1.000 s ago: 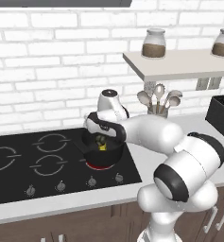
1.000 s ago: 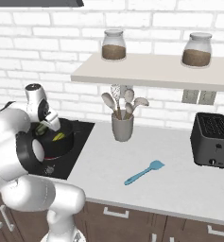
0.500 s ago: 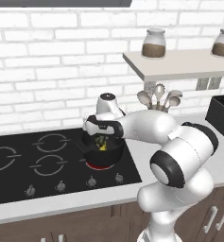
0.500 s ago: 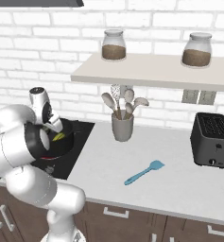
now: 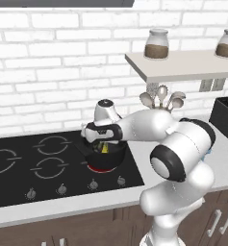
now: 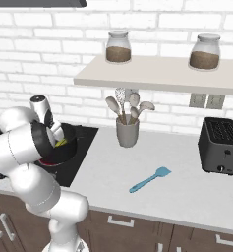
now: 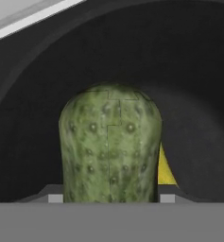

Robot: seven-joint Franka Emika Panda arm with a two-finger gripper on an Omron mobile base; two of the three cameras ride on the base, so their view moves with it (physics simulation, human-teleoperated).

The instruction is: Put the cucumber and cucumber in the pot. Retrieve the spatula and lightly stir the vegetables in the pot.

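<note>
Cucumber first — the darker green piece (image 7: 109,144) sat right in front of my hand camera, bumpy-skinned and standing between the two finger tips (image 7: 56,198), so I read the tool (image 5: 104,144) as closed on it at a middling width. Just beside it, on the camera's right, a sliver of the yellow-green piece (image 7: 165,170) showed against the black inner wall of the pot (image 7: 193,94). From the left base view the tool hung low over the pot (image 5: 106,156), and a bit of yellow-green (image 5: 105,148) was visible inside the rim. The pot stood on the near right burner of the black cooktop (image 5: 38,166), where a red ring glowed under it.

From the right base view the arm covered much of the pot (image 6: 64,150), though I could still make out a yellow-green patch (image 6: 62,143) at its edge. Further along the bench (image 6: 187,194), well apart from the pot, the light-blue spatula (image 6: 150,179) lay flat with its head toward the toaster (image 6: 223,146). Behind it a grey crock of beige spoons and other utensils stood near the brick wall — and above that, the shelf (image 6: 157,78) carried two glass jars (image 6: 118,47).
</note>
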